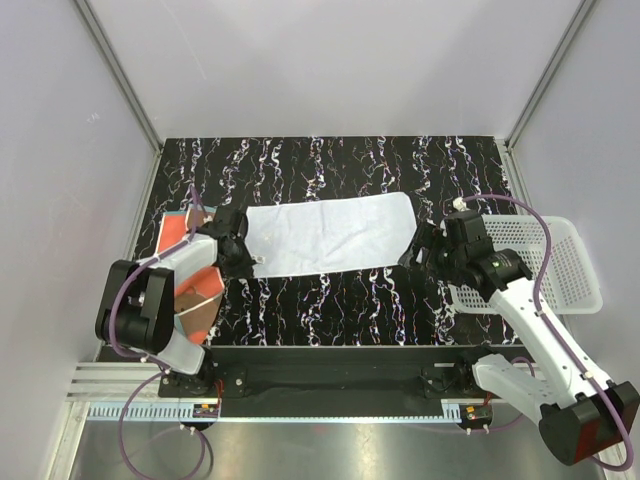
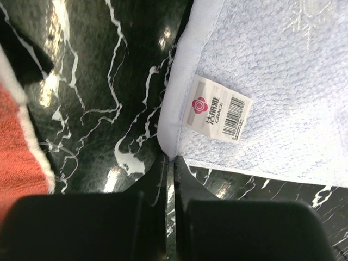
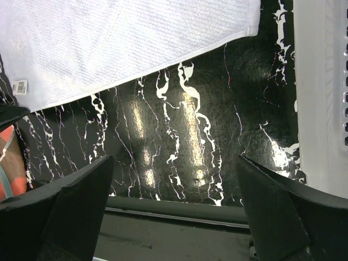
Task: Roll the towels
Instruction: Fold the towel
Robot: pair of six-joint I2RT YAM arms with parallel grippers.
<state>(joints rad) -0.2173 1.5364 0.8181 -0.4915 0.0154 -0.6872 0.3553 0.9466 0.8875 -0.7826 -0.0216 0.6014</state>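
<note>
Towels from the top cam: white towel (image 1: 325,237) lies flat across the middle of the table (image 1: 350,300). The orange towel (image 1: 183,233) sits at the left edge, partly under my left arm, with some brownish reverse showing. My left gripper (image 1: 245,262) is down on the white one's near-left corner. My right gripper (image 1: 415,250) hangs just off its right end, and the basket (image 1: 575,265) is further right.

Left wrist cam: my fingers are pressed together, pinching the hem right at that corner. The label (image 2: 220,115) is just beside them, and there's orange at the left edge.

Right wrist cam: fingers spread wide, holding nothing, only bare table between them. White towel is up top, basket wall on the right.
</note>
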